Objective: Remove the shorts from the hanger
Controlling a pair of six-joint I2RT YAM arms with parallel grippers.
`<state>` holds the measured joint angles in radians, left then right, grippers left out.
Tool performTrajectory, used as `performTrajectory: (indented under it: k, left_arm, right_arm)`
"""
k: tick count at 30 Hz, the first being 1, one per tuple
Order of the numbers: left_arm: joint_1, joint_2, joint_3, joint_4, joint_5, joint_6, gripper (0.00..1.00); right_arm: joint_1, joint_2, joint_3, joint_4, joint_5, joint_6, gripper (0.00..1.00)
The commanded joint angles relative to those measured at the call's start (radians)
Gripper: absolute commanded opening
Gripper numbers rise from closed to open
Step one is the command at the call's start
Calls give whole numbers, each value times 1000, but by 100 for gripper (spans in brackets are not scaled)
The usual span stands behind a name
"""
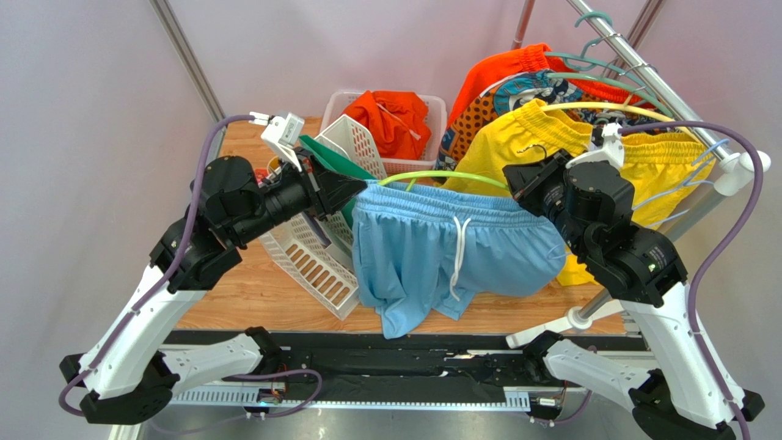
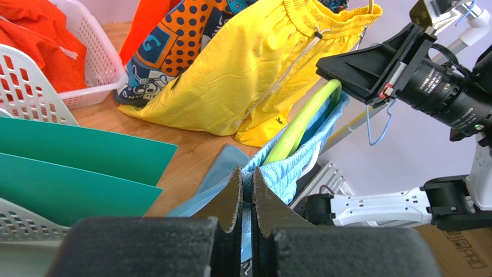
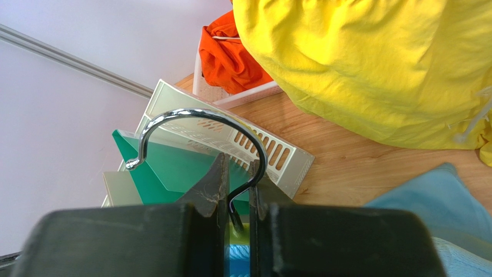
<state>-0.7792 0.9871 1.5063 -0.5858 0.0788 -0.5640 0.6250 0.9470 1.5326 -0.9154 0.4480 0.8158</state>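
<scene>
Light blue shorts (image 1: 441, 247) hang on a green hanger (image 1: 450, 174), waistband pinched in the closed left gripper (image 2: 245, 174), its hook (image 3: 190, 112) clamped in the right gripper (image 3: 237, 167); orange shorts (image 1: 395, 119) lie in the white basket (image 1: 341, 99).

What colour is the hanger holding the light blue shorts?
Lime green, clearest in the left wrist view, where the hanger pokes out of the shorts.

The shorts (image 1: 441, 247) hang on a hanger (image 1: 441, 175) between left claw (image 2: 247, 176) and right claw (image 3: 238, 170).
</scene>
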Motion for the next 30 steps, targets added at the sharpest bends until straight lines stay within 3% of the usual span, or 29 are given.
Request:
performTrajectory:
  k: [1,20,28,30]
  left_arm:
    - [15,-51,-4,-22,-77,7,0]
    - [17,-87,-38,-22,-129,-17,0]
    - [17,-19,-78,84,19,-73,0]
    - [27,30,-84,121,99,-109,0]
  right_arm:
    - [-25,-53,-3,78,158,71,0]
    - [-33,-57,-72,76,244,158,0]
    - [-36,-19,-103,256,-13,184,0]
    - [-36,13,-82,259,-80,265,0]
